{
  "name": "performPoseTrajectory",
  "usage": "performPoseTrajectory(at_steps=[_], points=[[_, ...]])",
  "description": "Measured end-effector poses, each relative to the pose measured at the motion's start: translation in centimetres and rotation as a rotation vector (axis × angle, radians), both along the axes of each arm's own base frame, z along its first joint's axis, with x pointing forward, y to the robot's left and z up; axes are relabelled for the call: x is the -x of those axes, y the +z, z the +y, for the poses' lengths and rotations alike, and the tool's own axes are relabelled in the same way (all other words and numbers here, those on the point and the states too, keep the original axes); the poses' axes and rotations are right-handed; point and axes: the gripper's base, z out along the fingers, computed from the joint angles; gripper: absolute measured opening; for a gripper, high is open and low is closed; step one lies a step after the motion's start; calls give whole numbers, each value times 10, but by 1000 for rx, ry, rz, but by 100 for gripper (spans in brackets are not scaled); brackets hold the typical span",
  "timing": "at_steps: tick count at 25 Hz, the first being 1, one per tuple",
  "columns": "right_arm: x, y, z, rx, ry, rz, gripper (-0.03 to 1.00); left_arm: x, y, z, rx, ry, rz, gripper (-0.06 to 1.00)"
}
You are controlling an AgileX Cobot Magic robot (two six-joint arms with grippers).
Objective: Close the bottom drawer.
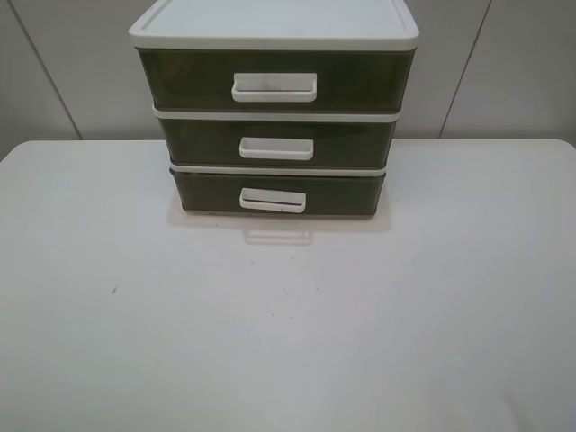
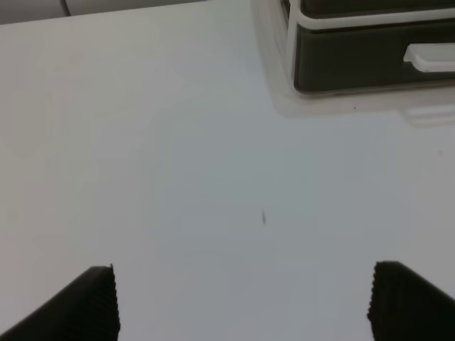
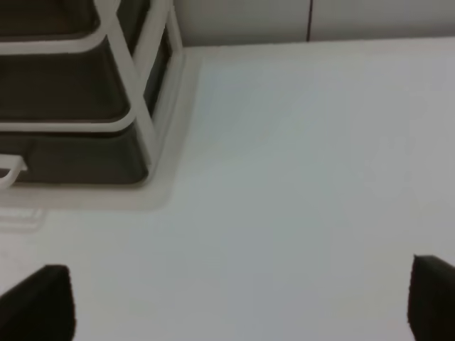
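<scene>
On white table (image 1: 288,342), bottom drawer (image 1: 279,193)

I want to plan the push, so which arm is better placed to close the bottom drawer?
Left, by a slight margin. The left gripper looks along the bottom drawer front with its handle showing; the right gripper sits off its side corner.

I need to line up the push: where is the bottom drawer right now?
In the exterior high view the bottom drawer is the lowest tier of the three-drawer unit, directly under the middle drawer, centred at the table's far edge.
</scene>
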Motion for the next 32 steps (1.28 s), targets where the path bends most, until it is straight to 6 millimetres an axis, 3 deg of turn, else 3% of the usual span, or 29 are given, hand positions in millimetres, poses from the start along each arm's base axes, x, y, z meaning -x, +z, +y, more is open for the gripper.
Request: performPoseTrajectory(at_steps=[6,13,19,32], points=[[35,11,-1,82,-23,-129,82,0,0,0,0,0,0,72],[53,7,1,85,-19,-137,82,0,0,0,0,0,0,72],[55,-16,1,82,-18,-109,82,0,0,0,0,0,0,72],[63,-28,2,50,47,-85,82,0,0,0,0,0,0,72]])
